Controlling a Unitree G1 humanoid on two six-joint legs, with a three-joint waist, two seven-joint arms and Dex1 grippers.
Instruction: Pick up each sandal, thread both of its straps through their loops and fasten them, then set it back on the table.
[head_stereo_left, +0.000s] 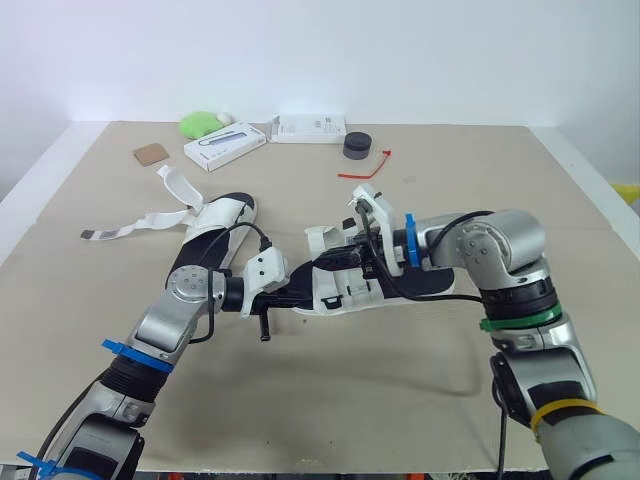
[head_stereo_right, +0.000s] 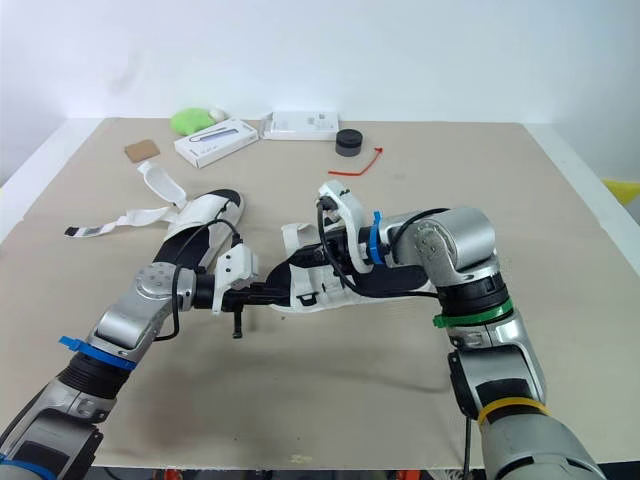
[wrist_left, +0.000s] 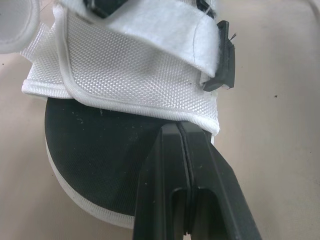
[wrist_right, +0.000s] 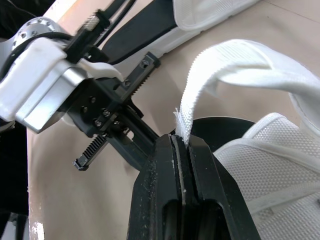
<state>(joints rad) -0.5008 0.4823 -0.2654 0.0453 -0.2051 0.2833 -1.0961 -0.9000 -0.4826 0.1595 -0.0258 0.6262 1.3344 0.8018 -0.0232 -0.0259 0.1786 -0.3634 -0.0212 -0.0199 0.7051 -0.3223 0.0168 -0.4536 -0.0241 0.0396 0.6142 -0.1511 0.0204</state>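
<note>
**Both claws closed on one sandal**

Our right claw (wrist_right: 181, 142) sits nearest the lens. Its two black fingers (wrist_right: 157, 190) are pressed together on the frayed end of a white strap (wrist_right: 225, 70). That strap arches up from the fingers and bends back down toward the sandal (head_stereo_left: 345, 290).

Our left claw (wrist_left: 179, 127) is pressed together too. Its tips are at the piped hem of the sandal's white mesh upper, above the black footbed, and we read it as nipping that hem. A black buckle (wrist_left: 222, 60) sits at the end of a folded band on the same upper.

From the head, we see the claws meeting at this sandal in the middle of the table (head_stereo_left: 420, 400). The left claw is at one end and the right claw over the top. We cannot tell whether the sole touches the cloth.

Further back on our left lies the second sandal (head_stereo_left: 215, 225), flat, its straps undone. Its long strap (head_stereo_left: 130, 225) trails away to the left.

Well apart, along the far edge, we see:
- a brown card (head_stereo_left: 152, 153)
- a green lump (head_stereo_left: 200, 123)
- a white box (head_stereo_left: 225, 147)
- another white carton (head_stereo_left: 310, 128)
- a black puck (head_stereo_left: 357, 146)
- a red tie (head_stereo_left: 365, 170)
</note>
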